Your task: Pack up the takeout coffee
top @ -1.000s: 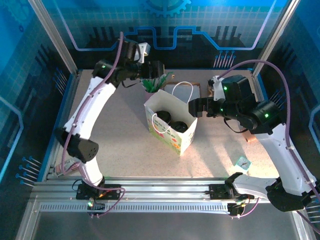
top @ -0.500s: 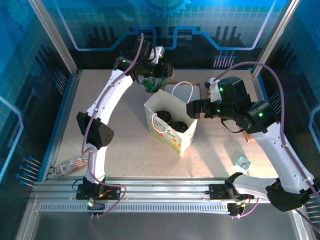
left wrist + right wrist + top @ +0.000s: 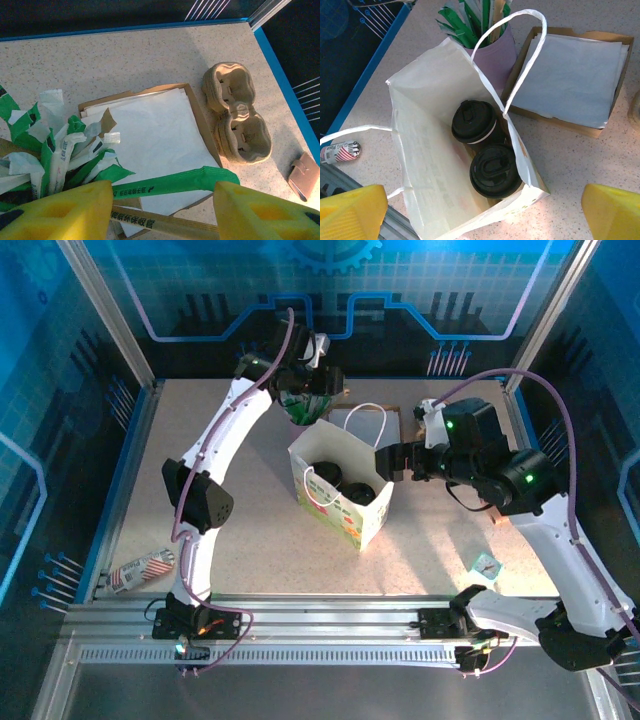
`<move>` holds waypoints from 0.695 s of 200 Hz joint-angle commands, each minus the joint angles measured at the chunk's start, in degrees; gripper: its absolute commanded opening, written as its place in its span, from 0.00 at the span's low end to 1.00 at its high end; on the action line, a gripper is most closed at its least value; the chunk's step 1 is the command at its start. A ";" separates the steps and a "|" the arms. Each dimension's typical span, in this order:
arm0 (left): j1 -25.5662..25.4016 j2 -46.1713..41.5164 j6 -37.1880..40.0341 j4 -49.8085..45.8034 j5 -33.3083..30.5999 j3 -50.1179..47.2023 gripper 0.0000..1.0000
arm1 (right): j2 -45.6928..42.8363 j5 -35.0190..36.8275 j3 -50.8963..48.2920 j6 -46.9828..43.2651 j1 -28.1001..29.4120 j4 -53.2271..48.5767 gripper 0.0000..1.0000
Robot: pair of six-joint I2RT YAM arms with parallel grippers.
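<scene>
So the white paper bag [image 3: 345,512] stands open around the middle of the tabletop [image 3: 230,490]. Both drinks are already down in it: one takeout coffee [image 3: 473,121] and a second takeout coffee [image 3: 495,170], black lids on, side by side and touching on the bag's floor. You can just see a strip of white cup under the first lid.

The right gripper [image 3: 484,192] hovers above the bag's open mouth, jaws spread wide with nothing in them. From the top camera it sits right at the bag's right-hand rim.

The left gripper [image 3: 162,186] is over at the far edge, right above the pink cup [image 3: 495,55] stuffed with green-and-white sachets [image 3: 60,145]. Its jaws are partway apart, with one green sachet [image 3: 170,184] and a brown wrapped stick [image 3: 160,222] lying across the gap. Honestly can't tell if it's pinching either of them.

Beside the pink cup there's a cardboard tray [image 3: 197,125] of white napkins, then the brown cup carrier [image 3: 237,120] towards the far right corner. A stray striped packet [image 3: 140,568] lies by the near left corner.
</scene>
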 commanded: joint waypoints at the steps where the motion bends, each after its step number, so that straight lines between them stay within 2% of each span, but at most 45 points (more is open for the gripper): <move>1: -0.41 2.25 0.47 0.53 -0.70 1.89 0.55 | -1.03 -1.46 -0.48 -0.94 -0.75 0.62 1.00; 69: -2.05 5.47 -0.07 -0.61 -0.96 5.45 0.55 | -1.90 -2.15 -1.39 -1.53 -0.67 0.54 1.00; 108: -2.03 3.42 -1.25 0.75 -1.53 5.49 0.53 | -2.33 -1.14 -1.94 -1.93 -0.72 0.25 1.00; 139: -1.62 2.09 -2.08 1.04 -2.07 6.64 0.55 | 0.96 0.95 -1.08 -1.02 -0.76 -1.22 0.99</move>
